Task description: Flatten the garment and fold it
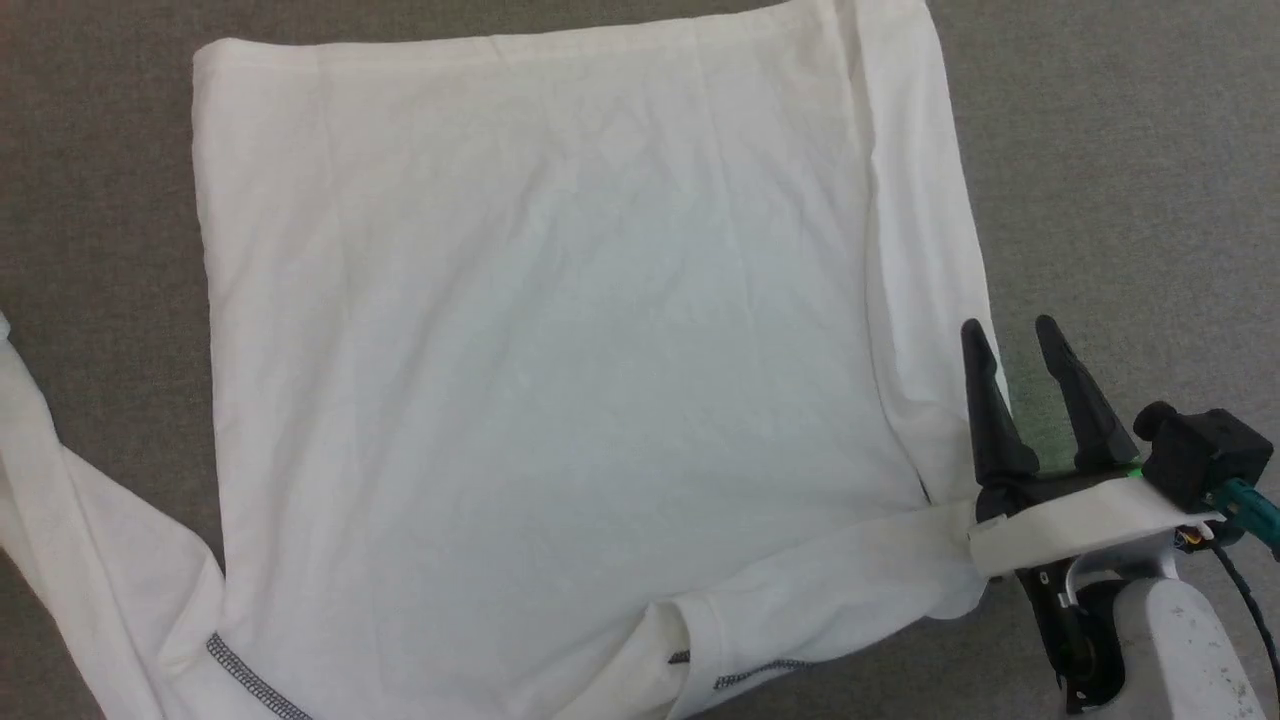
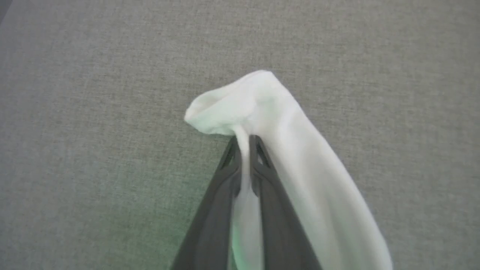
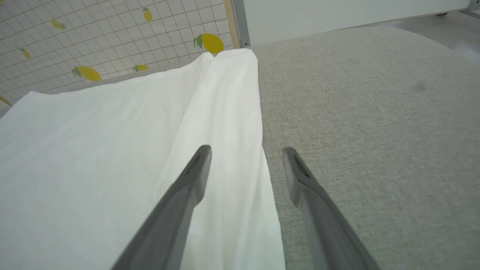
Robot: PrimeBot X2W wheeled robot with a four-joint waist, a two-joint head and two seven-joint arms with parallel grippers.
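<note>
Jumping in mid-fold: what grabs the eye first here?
The white shirt, spread nearly flat across the grey cloth surface, dominates the head view. In the left wrist view the left gripper is pinched shut on a white sleeve end, while the right gripper stands open at the shirt's right edge.

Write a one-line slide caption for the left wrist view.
Left end effector closed on the sleeve end of the white garment, over the grey fabric surface.
</note>
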